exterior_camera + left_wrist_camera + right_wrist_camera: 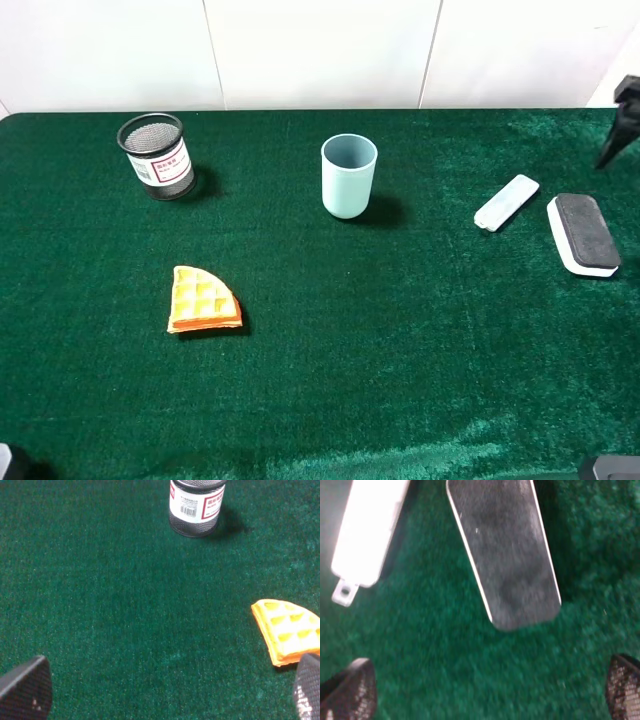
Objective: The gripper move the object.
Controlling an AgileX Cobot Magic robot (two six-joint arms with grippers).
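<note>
The object is a flat eraser (583,233) with a black felt top on a white base, lying on the green cloth at the far right. It fills the upper middle of the right wrist view (505,550). My right gripper (485,695) is open and empty, its two black fingertips (347,692) spread wide, short of the eraser's near end and not touching it. My left gripper (165,695) is open and empty over bare cloth at the near left. In the exterior high view only dark bits of the arms show at the bottom corners and the upper right edge.
A slim pale-blue case (506,202) lies just left of the eraser, also in the right wrist view (367,530). A pale-blue cup (348,176) stands mid-table, a black mesh pen holder (157,156) at the back left, a waffle piece (203,300) front left. A black part of my right arm is at the back right edge.
</note>
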